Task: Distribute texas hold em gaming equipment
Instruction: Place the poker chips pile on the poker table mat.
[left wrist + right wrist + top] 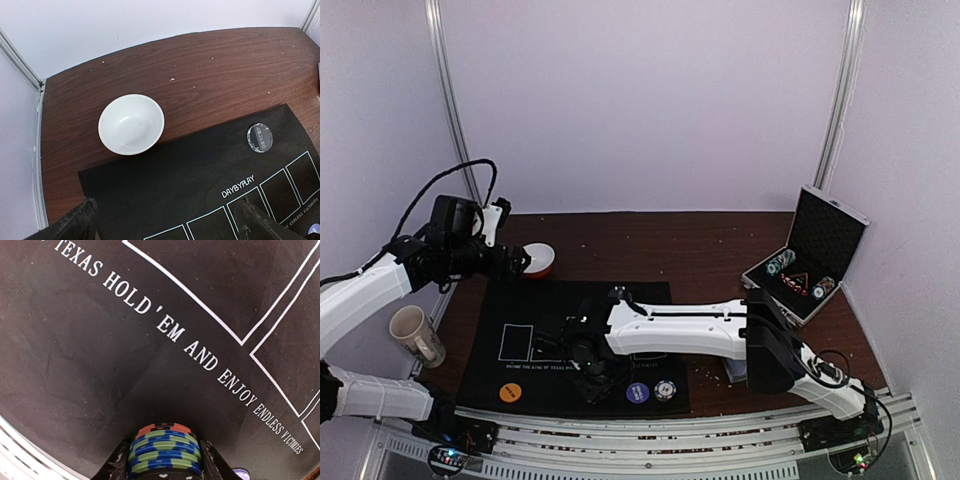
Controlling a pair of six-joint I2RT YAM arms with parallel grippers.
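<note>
My right gripper (pixel 165 460) is shut on a stack of several poker chips (pixel 164 444), green-and-blue ones with an orange one at the far end, held low over the black Texas Hold'em mat (pixel 100 365). In the top view this gripper (pixel 592 378) is at the mat's front middle. An orange chip (pixel 510 392), a purple-blue chip (pixel 638 392) and a black-and-white chip (pixel 665 390) lie along the mat's front edge. A small clear disc (pixel 260 137) lies on the mat's far part. My left gripper (pixel 167 225) is open and empty above the mat's far left corner. No playing cards show on the mat.
A white-inside bowl (pixel 131 124) with a red outside (pixel 538 260) stands on the wooden table just beyond the mat's left corner. A beige mug (pixel 415 335) is at the left edge. An open metal case (pixel 805 265) with more chips stands at the right.
</note>
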